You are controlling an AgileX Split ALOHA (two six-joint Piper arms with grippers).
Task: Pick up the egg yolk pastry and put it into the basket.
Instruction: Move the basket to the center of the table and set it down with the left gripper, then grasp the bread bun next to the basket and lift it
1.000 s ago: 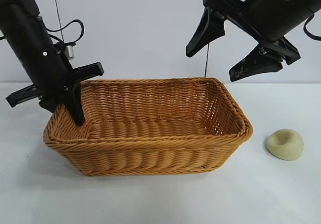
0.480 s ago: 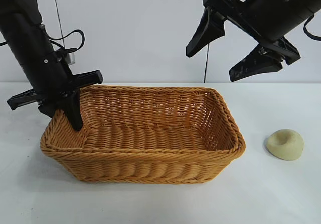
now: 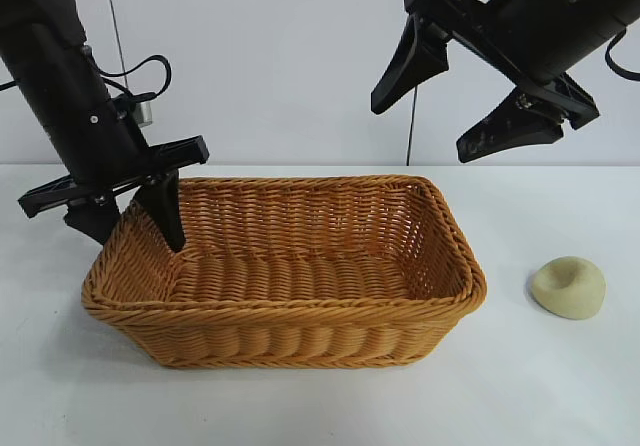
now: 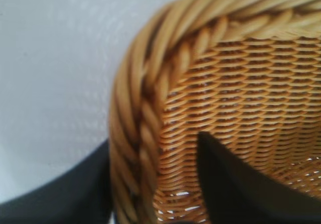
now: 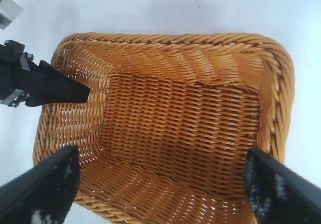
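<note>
So the left gripper (image 3: 135, 218) straddling the basket (image 3: 300, 316) rim dragged it further away from the egg yolk pastry (image 3: 568, 287).

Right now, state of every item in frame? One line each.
egg yolk pastry: on the table, right of the basket, apart from it, untouched.
basket: upright on the table, nothing inside but one jaw of the left gripper.
left gripper: open, jaws straddling the basket's left end wall, one inside, one outside.
right gripper: open, raised above the basket's right end, holding nothing.
table: white, bears basket and pastry.
</note>
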